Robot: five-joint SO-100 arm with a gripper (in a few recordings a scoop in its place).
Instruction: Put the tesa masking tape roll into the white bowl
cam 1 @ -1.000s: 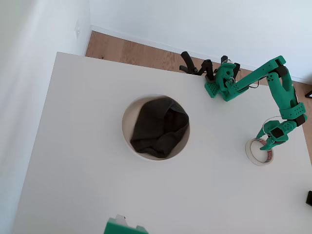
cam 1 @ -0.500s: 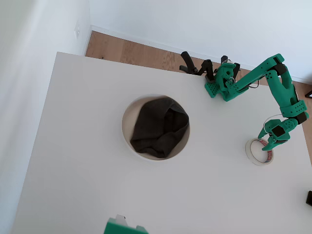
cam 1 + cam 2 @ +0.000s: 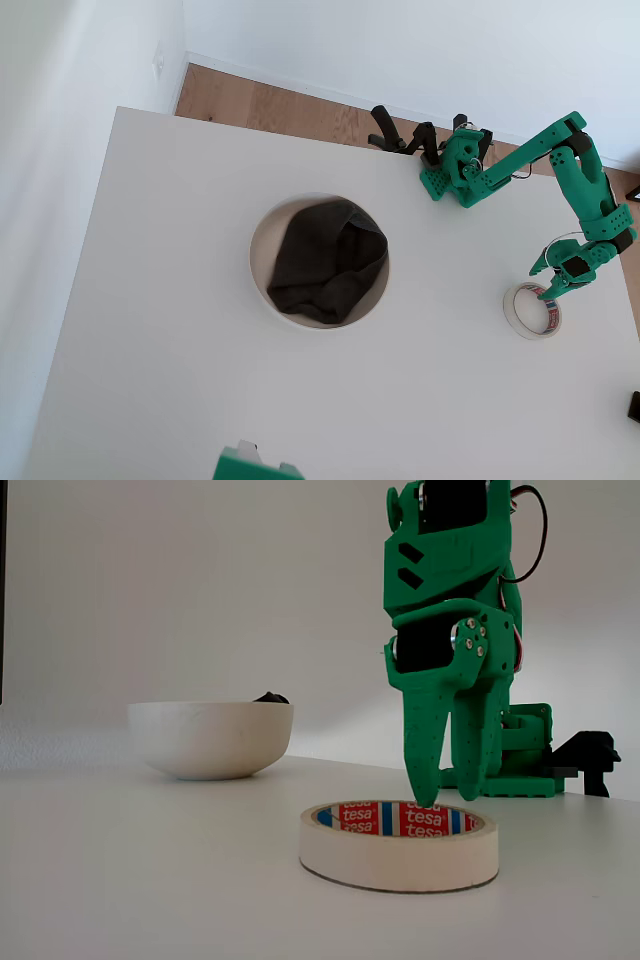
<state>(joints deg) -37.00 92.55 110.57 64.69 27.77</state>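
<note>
The small flat cream-white tesa masking tape roll lies flat on the white counter, near the right edge in the overhead view and well apart from the large round white bowl, which sits near the middle of the counter. In the fixed view the same tape roll is in the foreground, its inner core printed red and blue with the brand name readable, while the white bowl stands further back to the left.

A crumpled dark grey-black cloth lies inside the bowl and covers most of its floor (in the fixed view just a dark tip of it peeks above the rim).

The green two-finger gripper of the green arm hangs over the far rim of the tape roll. In the fixed view the gripper points straight down, its two tapered fingers partly open with a gap between them, pinching nothing. One fingertip reaches down to about the top edge of the roll at its far side; whether it touches the tape or hovers just above it cannot be told. The other finger ends slightly behind the roll.

The arm's green base is fixed at the far edge of the counter.
</note>
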